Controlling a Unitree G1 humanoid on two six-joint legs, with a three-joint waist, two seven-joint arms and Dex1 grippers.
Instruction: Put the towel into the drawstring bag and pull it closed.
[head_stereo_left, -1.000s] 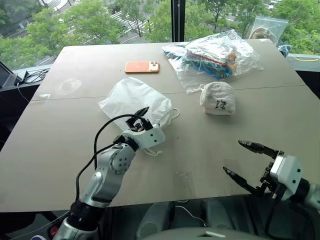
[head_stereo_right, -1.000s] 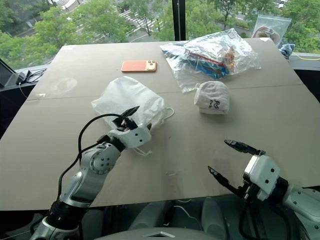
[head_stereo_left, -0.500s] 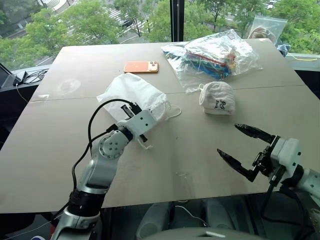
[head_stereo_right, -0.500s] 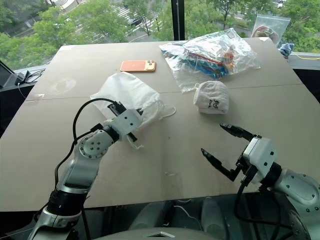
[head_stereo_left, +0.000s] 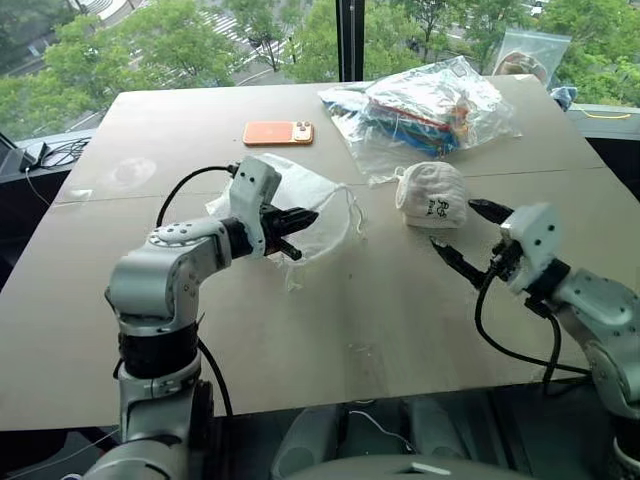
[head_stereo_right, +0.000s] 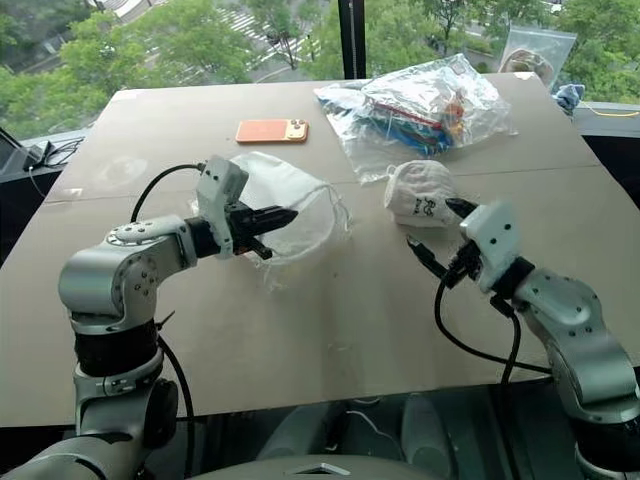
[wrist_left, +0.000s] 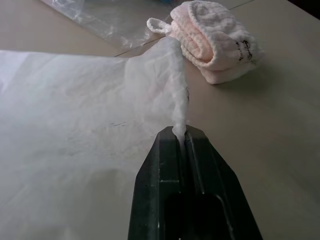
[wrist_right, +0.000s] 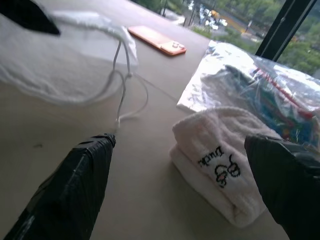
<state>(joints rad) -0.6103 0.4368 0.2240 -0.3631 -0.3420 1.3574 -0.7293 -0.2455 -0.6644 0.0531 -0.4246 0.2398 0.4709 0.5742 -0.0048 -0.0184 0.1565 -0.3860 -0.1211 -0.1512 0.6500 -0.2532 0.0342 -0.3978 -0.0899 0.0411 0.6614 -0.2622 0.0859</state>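
Left pincer (wrist_left: 179, 134) is clamped on a pinch of the bag's (head_stereo_left: 300, 200) thin fabric at its rim, holding that edge lifted off the tabletop (head_stereo_left: 400, 330). Right pincer (head_stereo_left: 460, 238) stands wide open, fingers either side of the near face of the towel (head_stereo_left: 432, 195), close to it; no contact evident.

Progress: early stage. Bag rim is secured by one pincer; the mouth is held up, gaping open toward the right. Towel is on the tabletop, right of the bag and apart from it, just near of the clear plastic bag (head_stereo_left: 425, 110). Not grasped, not inserted. Remaining, by my reading: grasp towel, carry it left to the bag mouth, push it in, release, then take the cords (wrist_right: 120, 95) and pull shut. Cords hang loose at the rim, trailing onto the tabletop.

Count:
- towel: 1
- drawstring bag: 1
- clear plastic bag with coloured contents: 1
- orange phone (head_stereo_left: 278, 132), far side: 1
- second clear bag (head_stereo_left: 535, 55) on the far right ledge: 1
- pincers: 2
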